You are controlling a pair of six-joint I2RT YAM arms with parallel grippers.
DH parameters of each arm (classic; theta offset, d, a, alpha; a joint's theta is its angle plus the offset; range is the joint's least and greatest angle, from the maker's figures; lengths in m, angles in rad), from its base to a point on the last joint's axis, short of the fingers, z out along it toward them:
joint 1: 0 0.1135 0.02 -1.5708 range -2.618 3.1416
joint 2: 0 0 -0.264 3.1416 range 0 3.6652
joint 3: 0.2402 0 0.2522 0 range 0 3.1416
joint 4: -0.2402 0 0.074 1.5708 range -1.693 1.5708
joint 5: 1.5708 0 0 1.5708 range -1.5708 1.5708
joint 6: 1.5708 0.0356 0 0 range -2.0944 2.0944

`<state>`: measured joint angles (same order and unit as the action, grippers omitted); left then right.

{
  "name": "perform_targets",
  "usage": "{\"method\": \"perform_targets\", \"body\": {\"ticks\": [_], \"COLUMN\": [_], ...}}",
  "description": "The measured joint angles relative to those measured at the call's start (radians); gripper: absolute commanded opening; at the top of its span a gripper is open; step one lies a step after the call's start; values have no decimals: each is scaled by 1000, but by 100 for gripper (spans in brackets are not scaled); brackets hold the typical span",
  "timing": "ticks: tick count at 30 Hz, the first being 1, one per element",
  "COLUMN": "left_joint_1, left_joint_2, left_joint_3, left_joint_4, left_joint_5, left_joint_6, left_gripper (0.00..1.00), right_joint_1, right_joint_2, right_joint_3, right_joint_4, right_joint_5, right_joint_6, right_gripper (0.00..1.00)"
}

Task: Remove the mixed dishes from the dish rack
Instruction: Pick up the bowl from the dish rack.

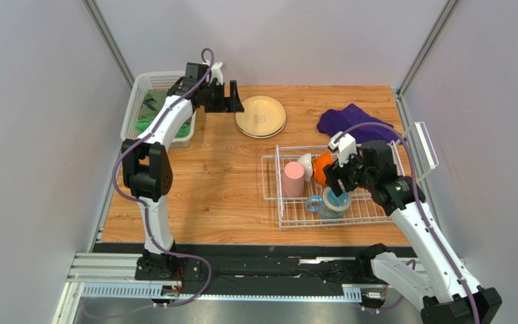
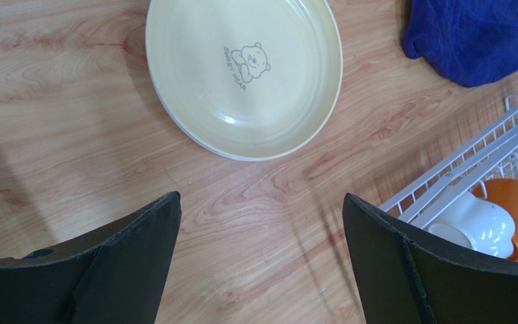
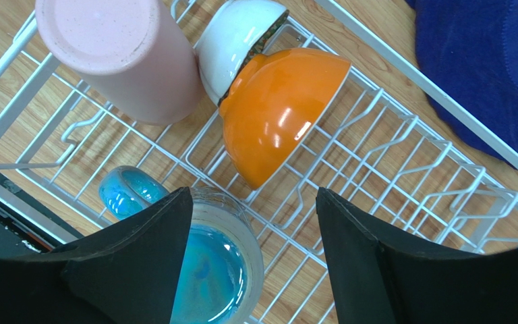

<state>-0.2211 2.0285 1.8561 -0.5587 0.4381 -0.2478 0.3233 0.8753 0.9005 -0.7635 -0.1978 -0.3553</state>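
Note:
The white wire dish rack (image 1: 376,212) sits at the right of the table. It holds a pink tumbler (image 1: 293,179), a white bowl (image 1: 305,164), an orange bowl (image 1: 322,167) and a blue-handled mug (image 1: 336,200). My right gripper (image 1: 339,189) hovers open just above the mug (image 3: 208,270). The mug's blue round face points up, half under a finger of that gripper. The tumbler (image 3: 117,54) and orange bowl (image 3: 278,108) lie beyond. Cream-tan plates (image 1: 260,116) are stacked on the table. My left gripper (image 1: 231,98) is open and empty beside them (image 2: 245,74).
A purple cloth (image 1: 353,125) lies behind the rack. A white mesh basket (image 1: 148,101) with green items stands at the far left. A clear plastic piece (image 1: 425,145) leans at the rack's right side. Grey walls close in the table.

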Motion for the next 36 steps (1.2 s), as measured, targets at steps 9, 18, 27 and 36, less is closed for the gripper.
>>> {"method": "perform_targets", "body": {"ticks": [9,18,27,36], "left_joint_1": [0,0,0,0], "left_joint_2": [-121,-179,-179,-179], "left_joint_3": [-104,-157,-174,-175], "left_joint_4": [3,17,22,24], "left_joint_5": [28,33,44,61], "left_joint_6": [86,125,140,143], "left_gripper": [98,98,98,97], "right_joint_1": [-61,-137,-170,-216], "right_joint_2": [40,122,208,278], "right_joint_3": [-4,-3,4,10], "right_joint_4": [41,50,54,59], "right_joint_5": [-95,-190,-270,-369], "right_joint_6": [7,-5,-38,-98], "right_gripper": [62,59,54,47]}}
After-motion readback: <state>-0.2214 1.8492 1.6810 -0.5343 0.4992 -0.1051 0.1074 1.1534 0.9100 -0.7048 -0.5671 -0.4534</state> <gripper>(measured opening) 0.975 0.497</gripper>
